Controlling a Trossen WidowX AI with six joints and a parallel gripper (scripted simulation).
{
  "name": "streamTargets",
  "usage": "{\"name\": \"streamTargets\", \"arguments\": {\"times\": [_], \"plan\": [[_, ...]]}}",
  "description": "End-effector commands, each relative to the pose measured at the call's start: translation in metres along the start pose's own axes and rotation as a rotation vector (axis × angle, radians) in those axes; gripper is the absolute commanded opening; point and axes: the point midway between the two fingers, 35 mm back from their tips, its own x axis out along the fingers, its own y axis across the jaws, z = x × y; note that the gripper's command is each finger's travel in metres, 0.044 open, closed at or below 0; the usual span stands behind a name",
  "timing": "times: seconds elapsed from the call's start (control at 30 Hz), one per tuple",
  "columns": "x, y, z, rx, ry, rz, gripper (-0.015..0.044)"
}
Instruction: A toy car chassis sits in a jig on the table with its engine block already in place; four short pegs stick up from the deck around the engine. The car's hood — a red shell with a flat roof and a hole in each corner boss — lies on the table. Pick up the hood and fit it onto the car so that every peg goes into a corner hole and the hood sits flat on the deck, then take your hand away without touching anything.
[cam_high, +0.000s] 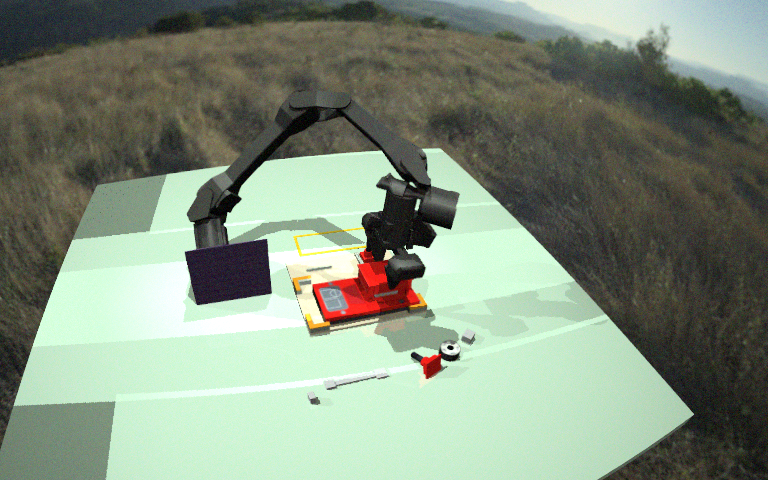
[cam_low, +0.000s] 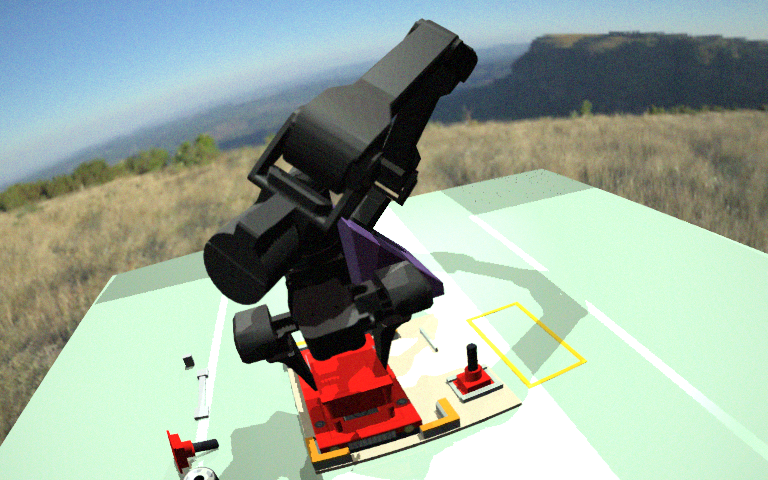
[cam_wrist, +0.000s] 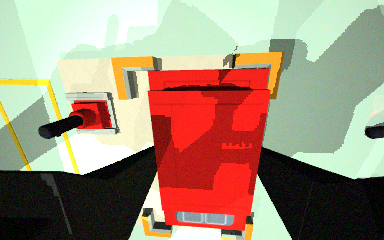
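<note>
Gripping the red hood (cam_high: 373, 277) (cam_low: 348, 376) (cam_wrist: 200, 145) by its two opposite sides, the black fingers of the gripper (cam_high: 387, 271) (cam_low: 350, 376) (cam_wrist: 205, 150) point down over the car chassis (cam_high: 353, 305) (cam_low: 404, 401) (cam_wrist: 165, 77) — the flat roof lies between them. The hood is above the chassis deck and covers the engine's place; whether it touches the deck or the pegs have entered its holes, I cannot tell. Around the chassis, orange corner brackets (cam_high: 318, 324) (cam_low: 444, 421) (cam_wrist: 120, 75) stand on a beige board (cam_high: 303, 294) (cam_low: 498, 403) (cam_wrist: 70, 75), which also bears a red piece with an upright black stem (cam_low: 471, 373) (cam_wrist: 90, 119). Beyond the board, the pale green table (cam_high: 226, 430) (cam_low: 651, 271) (cam_wrist: 320, 30) carries bands of light and shadow, a yellow outline (cam_high: 297, 244) (cam_low: 545, 322) (cam_wrist: 30, 81) and a dark purple panel (cam_high: 229, 271) (cam_low: 368, 254) near the arm's foot. A grey bar (cam_high: 356, 379) (cam_low: 202, 394), a black-and-white wheel (cam_high: 450, 350) (cam_low: 199, 474) and another red piece with a black stem (cam_high: 431, 366) (cam_low: 182, 451) lie on the table, apart from the board — dry grassland and hills surround it all.
</note>
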Motion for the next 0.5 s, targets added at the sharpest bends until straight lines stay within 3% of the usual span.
{"name": "streamTargets", "arguments": {"times": [0.0, 0.47], "plan": [[0.0007, 0.0001, 0.0008, 0.004, -0.003, 0.002, 0.0], [0.0069, -0.0002, 0.0014, 0.004, -0.003, 0.002, 0.0]]}}
